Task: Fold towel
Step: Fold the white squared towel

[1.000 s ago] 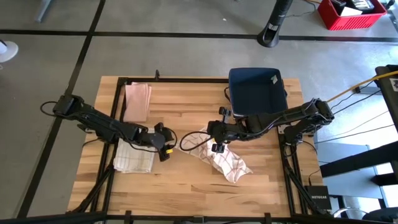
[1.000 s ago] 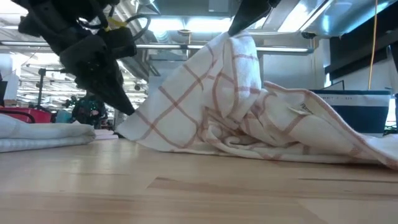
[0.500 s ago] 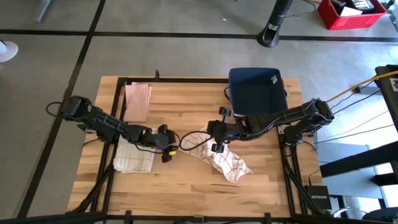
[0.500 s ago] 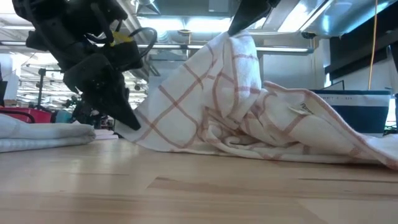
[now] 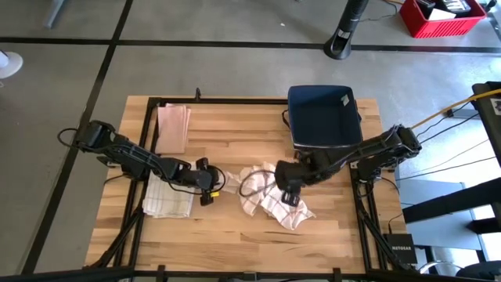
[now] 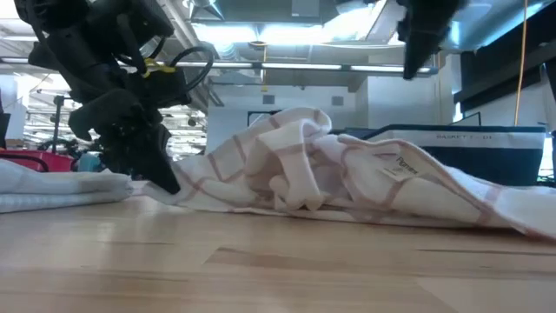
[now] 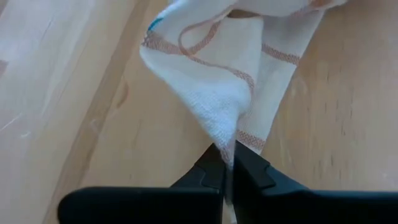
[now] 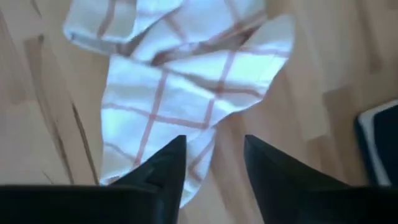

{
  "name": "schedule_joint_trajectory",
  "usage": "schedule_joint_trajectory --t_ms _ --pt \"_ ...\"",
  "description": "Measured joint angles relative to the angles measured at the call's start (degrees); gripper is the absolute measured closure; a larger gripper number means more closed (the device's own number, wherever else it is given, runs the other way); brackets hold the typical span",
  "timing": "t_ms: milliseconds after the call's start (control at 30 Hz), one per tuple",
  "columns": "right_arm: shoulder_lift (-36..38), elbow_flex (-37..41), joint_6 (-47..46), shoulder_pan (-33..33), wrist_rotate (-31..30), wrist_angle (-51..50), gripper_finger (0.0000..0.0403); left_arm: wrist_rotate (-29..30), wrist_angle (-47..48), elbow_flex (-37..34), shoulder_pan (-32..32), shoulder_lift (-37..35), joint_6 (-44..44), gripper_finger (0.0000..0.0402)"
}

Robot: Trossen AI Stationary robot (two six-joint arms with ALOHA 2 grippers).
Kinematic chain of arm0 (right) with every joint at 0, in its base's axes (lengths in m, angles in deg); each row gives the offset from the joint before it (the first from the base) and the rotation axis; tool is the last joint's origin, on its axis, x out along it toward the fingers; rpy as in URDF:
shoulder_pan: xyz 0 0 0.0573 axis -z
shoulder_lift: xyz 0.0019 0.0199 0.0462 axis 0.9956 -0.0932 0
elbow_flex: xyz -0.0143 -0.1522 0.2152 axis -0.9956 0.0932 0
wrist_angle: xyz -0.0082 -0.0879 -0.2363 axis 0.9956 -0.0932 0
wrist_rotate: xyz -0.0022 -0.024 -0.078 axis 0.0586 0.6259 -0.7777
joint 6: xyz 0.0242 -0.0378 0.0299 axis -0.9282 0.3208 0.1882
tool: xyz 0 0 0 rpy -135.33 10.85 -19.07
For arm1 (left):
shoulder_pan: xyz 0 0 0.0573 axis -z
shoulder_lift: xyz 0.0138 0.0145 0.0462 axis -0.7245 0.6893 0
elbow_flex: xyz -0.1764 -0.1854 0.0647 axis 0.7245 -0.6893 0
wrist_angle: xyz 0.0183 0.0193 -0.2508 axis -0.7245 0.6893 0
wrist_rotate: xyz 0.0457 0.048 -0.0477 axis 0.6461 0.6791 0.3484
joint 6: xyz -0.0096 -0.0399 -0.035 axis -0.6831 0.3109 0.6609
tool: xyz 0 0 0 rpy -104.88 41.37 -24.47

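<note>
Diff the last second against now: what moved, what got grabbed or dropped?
The right tool let go of the checked towel and drew back toward its own side; its fingers are open above the cloth, which has slumped from a raised peak into a low heap. The left tool closed on the towel's near corner. Unchanged: the folded towels at the table's left and the blue bin.

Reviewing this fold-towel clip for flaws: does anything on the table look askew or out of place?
Yes: the checked towel lies crumpled in a heap mid-table, unlike the flat folded towels at the left. The left claw pinches one of its corners at the table; the right claw hangs open above it, holding nothing.
</note>
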Motion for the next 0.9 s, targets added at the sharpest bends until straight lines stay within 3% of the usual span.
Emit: schedule_joint_trajectory --t_ms 67,200,367,500,900 --pt "0.00 2.67 -0.54 -2.97 -1.06 3.34 0.0225 0.00 -0.05 0.00 -0.04 0.00 0.00 0.0397" --pt "-0.04 10.29 0.59 -8.99 -3.32 20.94 0.0211 0.00 -0.13 0.00 -0.03 0.00 0.12 0.0397" --pt "-0.94 18.84 0.45 -14.61 -11.74 40.36 0.0213 0.00 -0.39 0.00 -0.04 0.00 0.35 0.0399" --pt "-4.24 20.52 -1.95 -17.28 -18.15 43.08 0.0220 0.02 -0.48 0.00 -0.08 0.00 0.46 0.0396" --pt "-11.70 20.46 -3.77 -18.23 -24.17 42.75 0.0226 0.13 -0.70 0.00 -0.24 0.00 0.85 0.0399"
